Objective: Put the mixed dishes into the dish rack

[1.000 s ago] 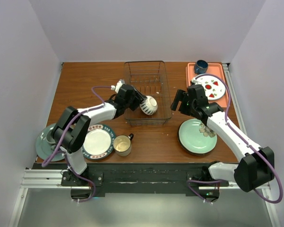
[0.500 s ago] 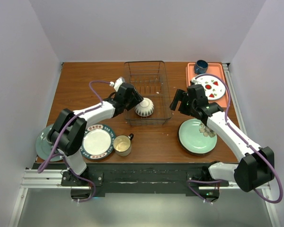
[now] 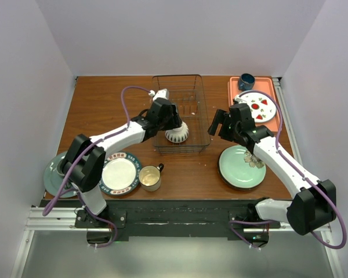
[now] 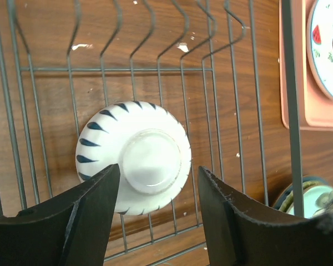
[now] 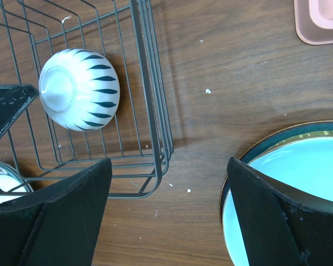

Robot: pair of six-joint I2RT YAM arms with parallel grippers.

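The small striped bowl lies upside down on the floor of the wire dish rack, near its front end. My left gripper hangs open just above it, its fingers apart from the bowl. In the top view the left gripper is over the bowl. My right gripper stands open and empty over bare table between the rack and the pale green plate. The white plate with the dark-blue rim and the cream mug sit at the front left.
An orange tray at the back right holds a watermelon-patterned plate and a blue cup. A grey-green plate lies at the far left front. The rack's right wall stands close to my right gripper's left finger.
The left gripper has let go of the bowl, which went from tilted in the jaws to upside down on the rack floor. The left wrist has swung up over it. The right arm barely moved.
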